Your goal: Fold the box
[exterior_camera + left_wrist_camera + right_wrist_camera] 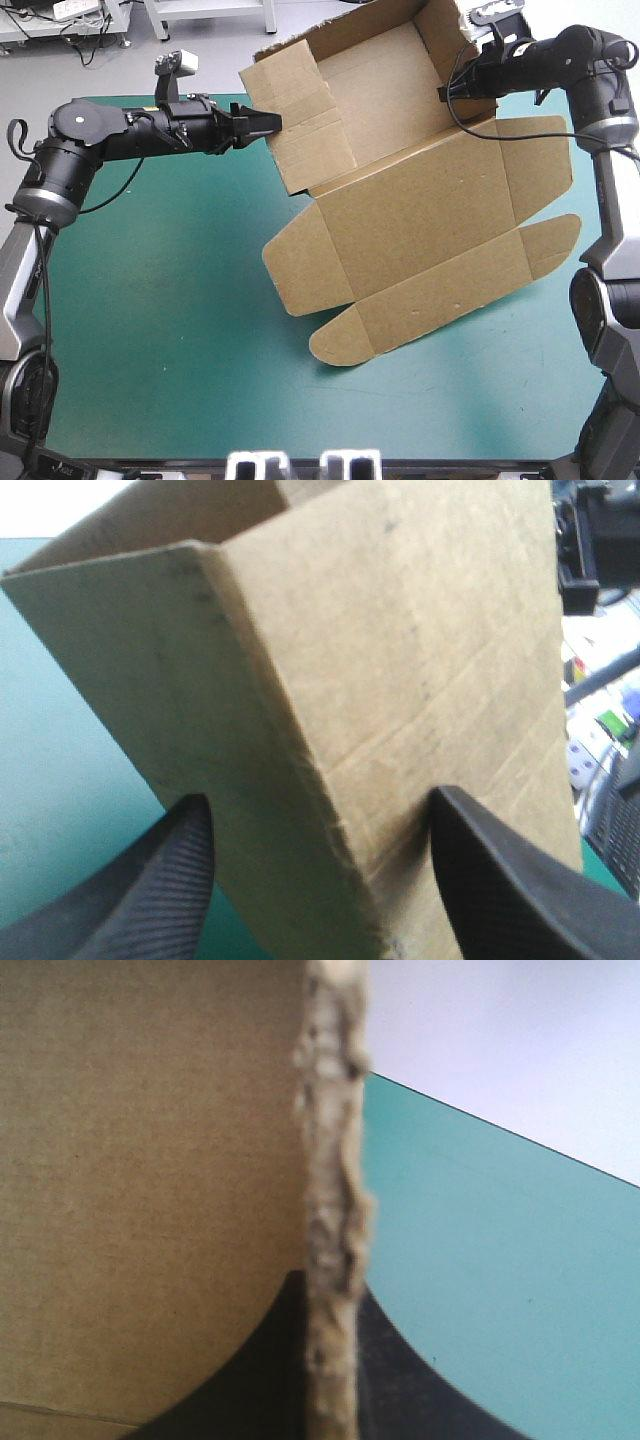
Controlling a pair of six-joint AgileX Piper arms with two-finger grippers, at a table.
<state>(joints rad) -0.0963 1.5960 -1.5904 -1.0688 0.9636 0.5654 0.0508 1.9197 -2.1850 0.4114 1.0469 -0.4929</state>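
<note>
**Op:** Where's the box?

**Eng:** Your box is over the middle and right of the tabletop, askew to its edges. The tray end is at the far side with its walls raised and its top open, and it reaches out past the far edge. The lid panel runs from there toward the near side, flat, with its flaps spread. The rounded near flap lies on the teal-green cover.

**Op:** Left pincer?

**Eng:** Your left pincer is at the tray's left wall, reaching in level from the left. In the wrist view the black fingers are spread. The wall's folded edge stands between them, with one brown face toward each finger. Both tips sit close against the board, but I can't tell if they press on it.

**Op:** Right one?

**Eng:** Your right pincer is on the tray's right wall, by the near right corner. In its wrist view the fingers are all but together, with the board's raw edge running up between them, so it's pinching the box. Brown board fills one side and teal-green cover shows on the other.

**Op:** Pincers near each other?

**Eng:** No, they're well apart with the tray between them.
</note>
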